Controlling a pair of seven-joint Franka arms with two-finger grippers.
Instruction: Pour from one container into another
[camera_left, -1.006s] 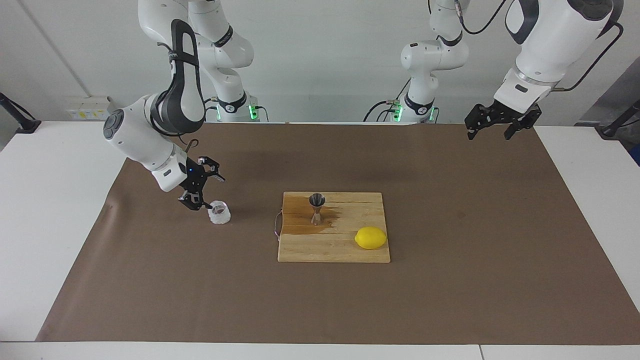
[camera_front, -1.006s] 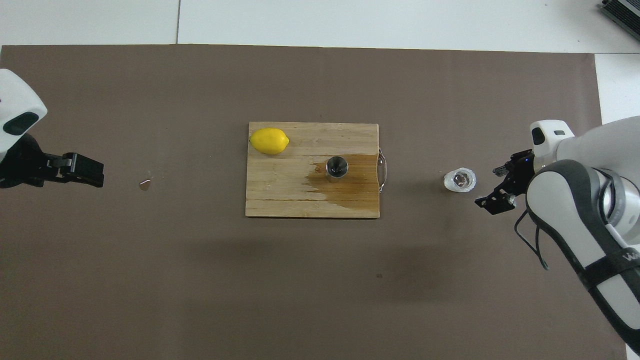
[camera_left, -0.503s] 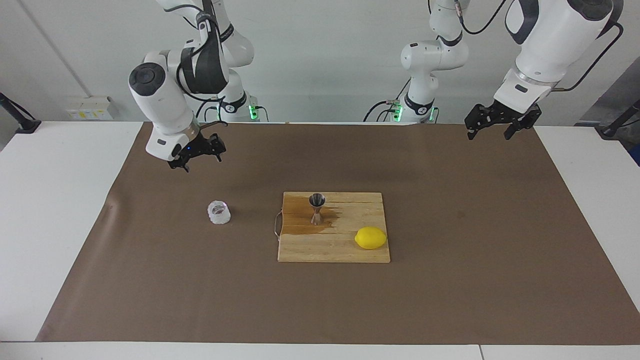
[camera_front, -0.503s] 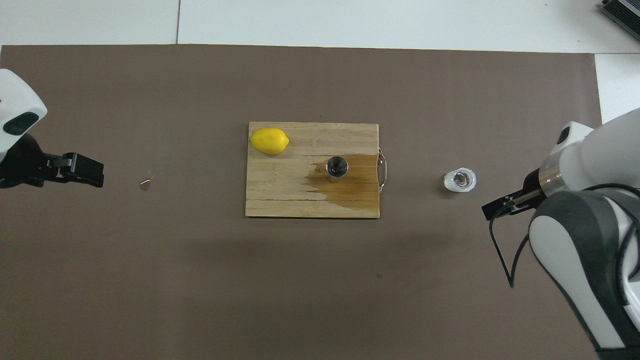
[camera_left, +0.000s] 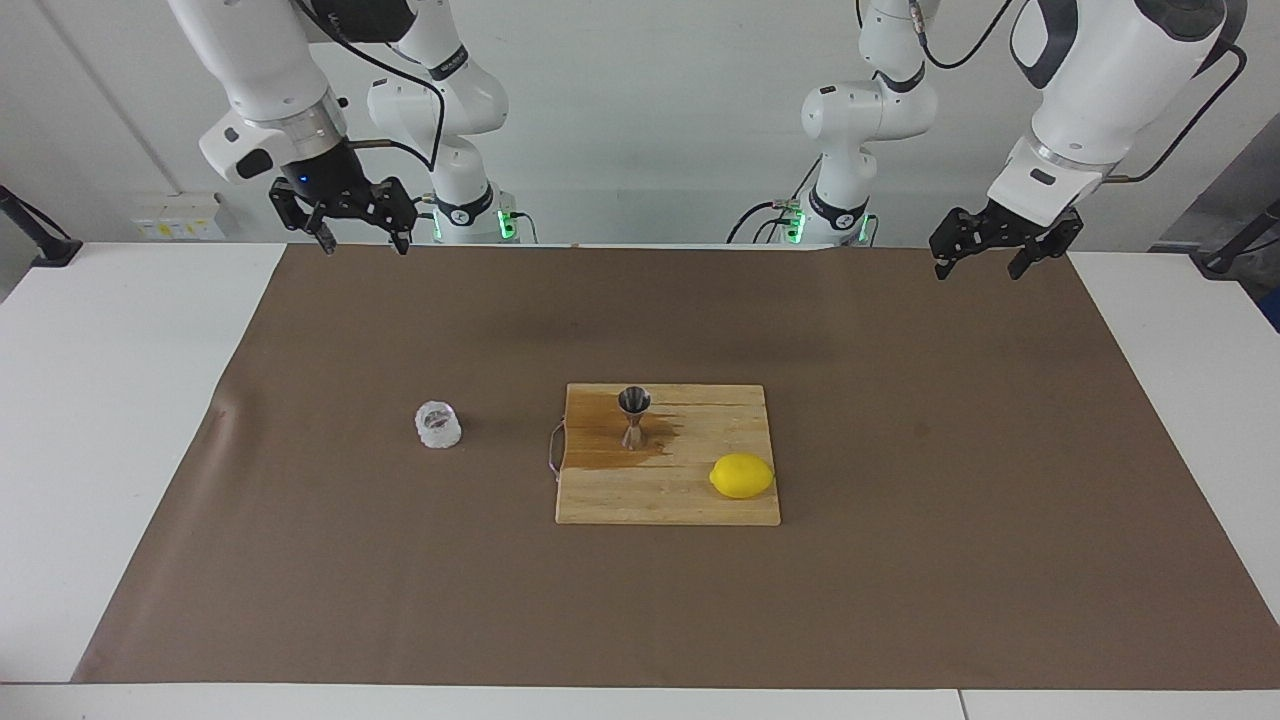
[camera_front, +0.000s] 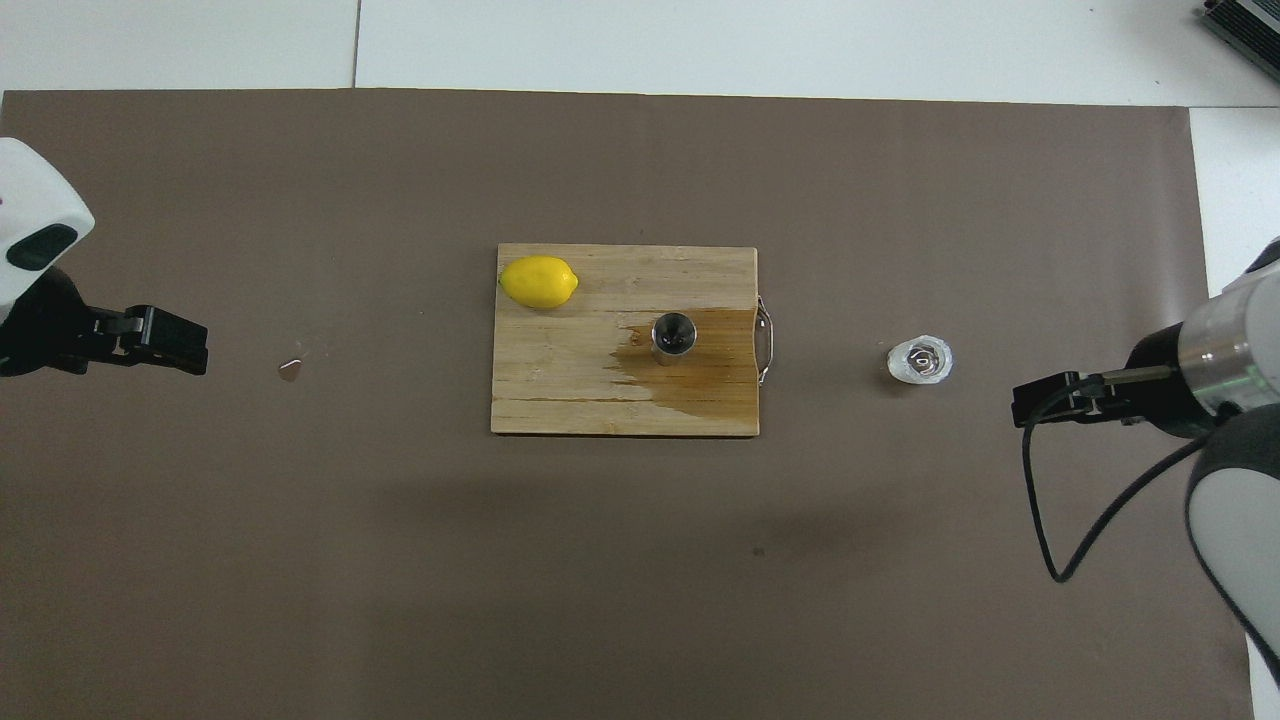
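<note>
The small clear textured glass (camera_left: 438, 425) (camera_front: 920, 362) stands upright on the brown mat, toward the right arm's end of the table, and nothing touches it. The steel jigger (camera_left: 634, 415) (camera_front: 673, 336) stands upright on the wooden cutting board (camera_left: 690, 500) (camera_front: 560, 400), in a wet brown stain. My right gripper (camera_left: 364, 240) (camera_front: 1040, 405) hangs high over the right arm's end of the mat, open and empty, well away from the glass. Over the mat at the left arm's end waits my left gripper (camera_left: 978, 268) (camera_front: 190, 345), open and empty.
A yellow lemon (camera_left: 741, 476) (camera_front: 539, 282) lies on the board's corner farthest from the robots, toward the left arm's end. The board has a metal handle (camera_front: 766, 340) on the side facing the glass. A small spot (camera_front: 290, 370) marks the mat near the left gripper.
The right arm has risen almost straight up from beside the glass. The glass stayed put. The left arm has not moved.
</note>
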